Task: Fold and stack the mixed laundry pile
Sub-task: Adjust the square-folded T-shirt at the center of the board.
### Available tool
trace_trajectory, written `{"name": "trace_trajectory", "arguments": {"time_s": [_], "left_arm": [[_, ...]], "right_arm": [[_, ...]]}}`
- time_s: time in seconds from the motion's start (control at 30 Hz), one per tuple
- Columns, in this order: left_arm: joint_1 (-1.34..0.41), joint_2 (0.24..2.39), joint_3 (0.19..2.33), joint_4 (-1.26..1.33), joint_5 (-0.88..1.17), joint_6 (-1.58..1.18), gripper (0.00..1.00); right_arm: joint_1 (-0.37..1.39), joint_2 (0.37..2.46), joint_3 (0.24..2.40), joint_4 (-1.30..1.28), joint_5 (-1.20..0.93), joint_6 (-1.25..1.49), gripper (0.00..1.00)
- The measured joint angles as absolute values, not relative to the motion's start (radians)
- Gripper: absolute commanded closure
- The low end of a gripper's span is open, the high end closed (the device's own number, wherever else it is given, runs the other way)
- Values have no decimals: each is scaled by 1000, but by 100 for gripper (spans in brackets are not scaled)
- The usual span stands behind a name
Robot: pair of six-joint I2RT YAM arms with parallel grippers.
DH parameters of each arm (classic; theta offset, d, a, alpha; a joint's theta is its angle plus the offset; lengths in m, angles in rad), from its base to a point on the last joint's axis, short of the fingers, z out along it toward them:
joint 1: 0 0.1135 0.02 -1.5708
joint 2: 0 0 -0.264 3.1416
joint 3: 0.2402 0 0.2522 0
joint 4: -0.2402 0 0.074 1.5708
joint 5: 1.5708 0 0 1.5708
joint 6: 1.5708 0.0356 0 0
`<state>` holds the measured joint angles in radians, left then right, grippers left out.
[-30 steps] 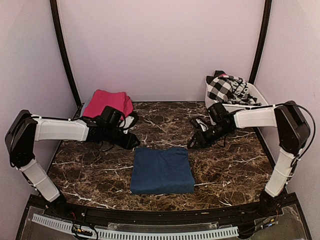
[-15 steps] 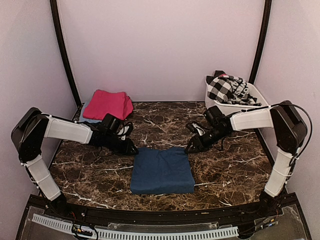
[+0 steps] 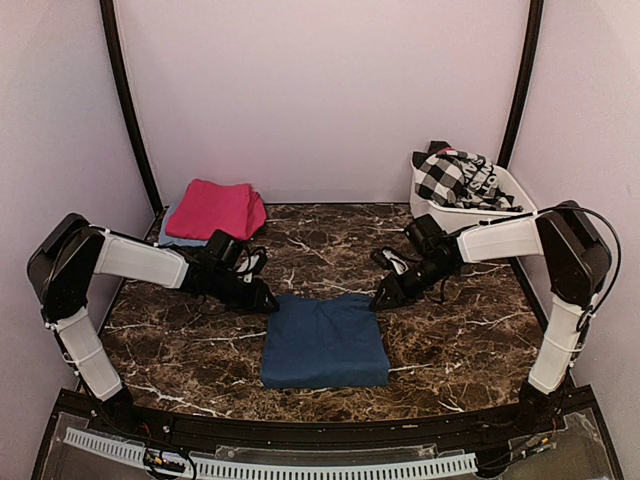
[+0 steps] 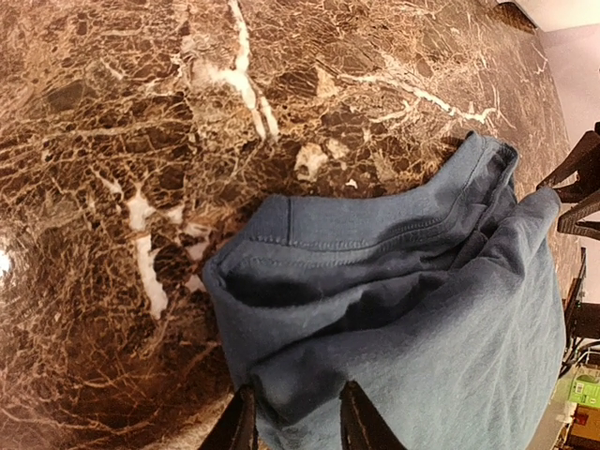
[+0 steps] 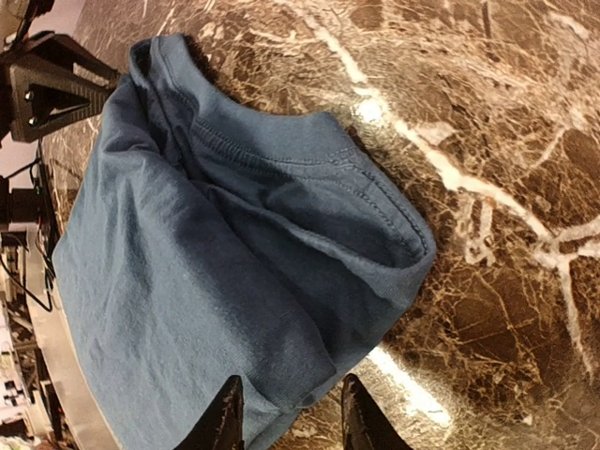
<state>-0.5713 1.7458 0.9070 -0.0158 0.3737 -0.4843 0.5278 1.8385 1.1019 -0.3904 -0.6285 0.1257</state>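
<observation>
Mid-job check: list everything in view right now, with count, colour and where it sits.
folded garment: one, dark blue, flat at the table's centre front
magenta-pink cloth: one, pink, folded, far-left corner
light-blue piece: one, pale blue, under the magenta-pink cloth, only an edge showing
checked garment: one, black and white, heaped in the tub
tub: one, white, far-right corner
table: one, brown marble, white veins
left gripper: one, black, fingers either side of the folded garment's far-left corner
right gripper: one, black, fingers either side of its far-right corner

No legible text, label, brand or number anywhere except the white lettering on the checked garment.
</observation>
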Motion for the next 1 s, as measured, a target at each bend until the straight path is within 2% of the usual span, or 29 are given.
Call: {"name": "trace_trajectory", "arguments": {"time_s": [0.1,0.27,0.33,0.57,1.0], "left_arm": [[-571,1748,906,-15,374,-485,76],[-571,1748,902,-15,377,-490,95],[-571,1748,902,-14,378,-493,99],[-571,1738,895,-12,370,-490,100],[-571,1596,866,-9,298,-481,100]], "right_arm": [[529,1840,1105,-391,-626,125,78],[530,1841,1110,-391,-620,125,88],[530,1841,1111,-393,-615,129,91],[530,1841,1111,-394,-605,130,100],[530,1838,1121,-402,-580,133,100]]}}
